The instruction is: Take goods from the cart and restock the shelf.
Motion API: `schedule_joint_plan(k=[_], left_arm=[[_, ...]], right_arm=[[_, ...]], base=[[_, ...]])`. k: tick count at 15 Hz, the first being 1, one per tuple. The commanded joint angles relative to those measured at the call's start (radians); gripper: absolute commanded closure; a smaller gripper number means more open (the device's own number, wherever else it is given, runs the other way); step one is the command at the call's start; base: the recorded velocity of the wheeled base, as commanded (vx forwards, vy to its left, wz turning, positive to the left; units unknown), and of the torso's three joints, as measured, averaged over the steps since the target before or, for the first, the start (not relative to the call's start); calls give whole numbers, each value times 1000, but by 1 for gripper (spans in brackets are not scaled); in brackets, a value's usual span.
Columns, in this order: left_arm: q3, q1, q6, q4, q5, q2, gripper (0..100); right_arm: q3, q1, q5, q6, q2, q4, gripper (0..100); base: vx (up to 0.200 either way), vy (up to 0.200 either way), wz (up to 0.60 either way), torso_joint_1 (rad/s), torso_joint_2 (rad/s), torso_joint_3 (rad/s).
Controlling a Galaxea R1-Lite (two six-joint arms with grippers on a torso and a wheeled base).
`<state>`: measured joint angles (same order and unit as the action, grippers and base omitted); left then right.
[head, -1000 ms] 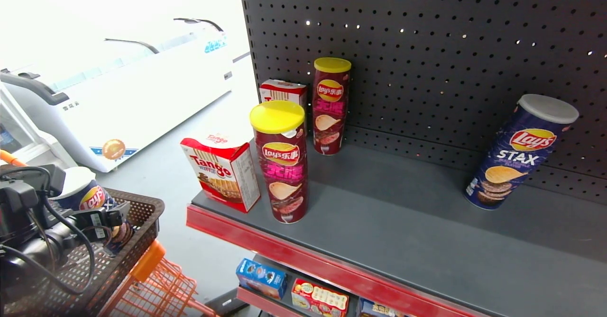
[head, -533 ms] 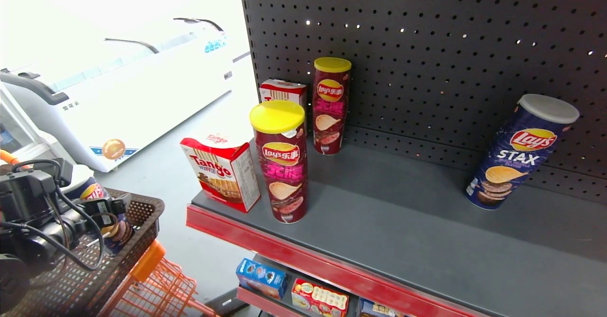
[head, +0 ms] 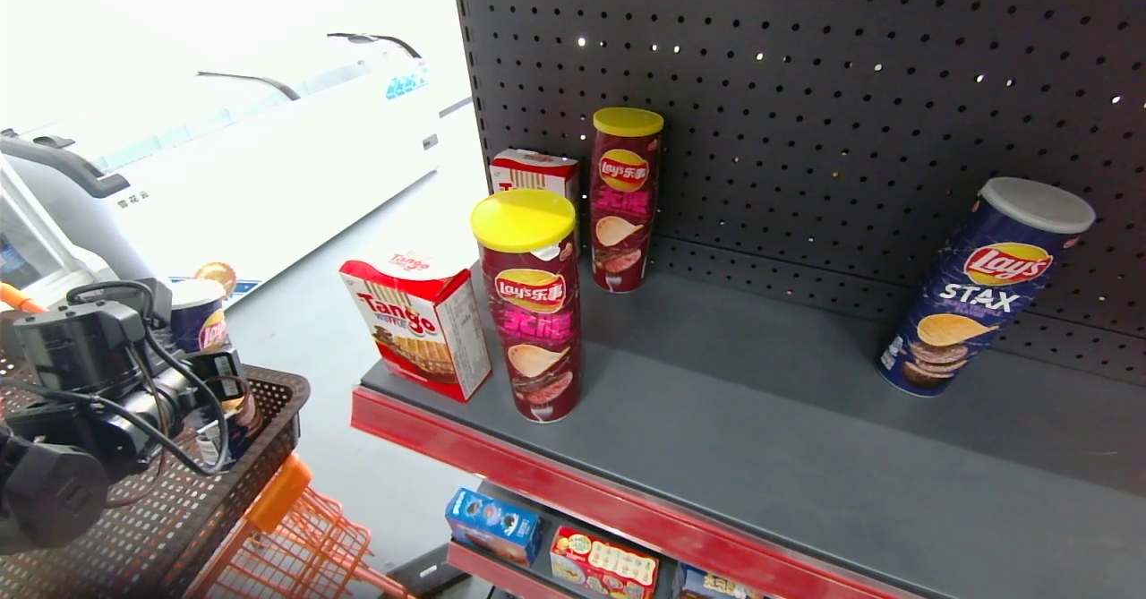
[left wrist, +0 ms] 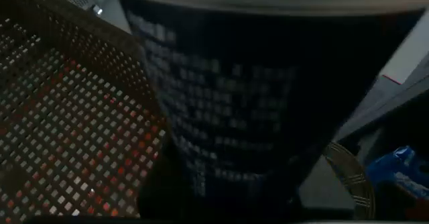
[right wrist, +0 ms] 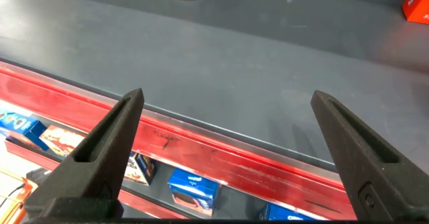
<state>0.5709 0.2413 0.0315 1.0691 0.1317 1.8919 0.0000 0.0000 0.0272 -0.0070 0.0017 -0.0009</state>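
Observation:
My left gripper (head: pixel 219 380) is closing on a dark blue chips can (head: pixel 201 326) with a pale lid, still inside the brown cart basket (head: pixel 269 402) at the lower left. Close up in the left wrist view, the can's dark printed side (left wrist: pixel 255 117) stands over the basket mesh (left wrist: pixel 60 137). The grey shelf board (head: pixel 761 420) with a red front edge lies to the right. My right gripper (right wrist: pixel 231 163) hangs open over the shelf's front edge (right wrist: pixel 221 150), with nothing between its fingers.
Two maroon cans with yellow lids (head: pixel 530 303) (head: pixel 624 198) and two wafer boxes (head: pixel 421 326) (head: pixel 534 174) stand at the shelf's left end. A blue can (head: pixel 980 286) stands in front of the pegboard at the right. Between them the board is bare. Small boxes (head: pixel 600 563) fill the lower shelf.
The left gripper has begun to close on the blue can, which now stands more upright, still in the basket. The things on the shelf have not moved.

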Motion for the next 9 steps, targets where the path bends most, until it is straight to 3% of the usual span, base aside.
schedule_joint_plan(k=[1, 5, 8, 9], left_arm=[[20, -28, -2, 22, -1, -10, 100], [29, -36, -74, 9, -18, -99, 100], [15, -37, -156, 8, -98, -194, 100], [14, -54, -157, 6, -107, -224, 100]], right_arm=[[0, 0, 0, -1, 0, -1, 0], [0, 0, 0, -1, 0, 1, 0], [0, 0, 0, -1, 0, -1, 0], [0, 0, 0, -1, 0, 1, 0]], base=[[0, 0, 0, 0, 0, 0], [0, 0, 0, 0, 0, 0], [0, 0, 0, 0, 0, 0], [0, 0, 0, 0, 0, 0]])
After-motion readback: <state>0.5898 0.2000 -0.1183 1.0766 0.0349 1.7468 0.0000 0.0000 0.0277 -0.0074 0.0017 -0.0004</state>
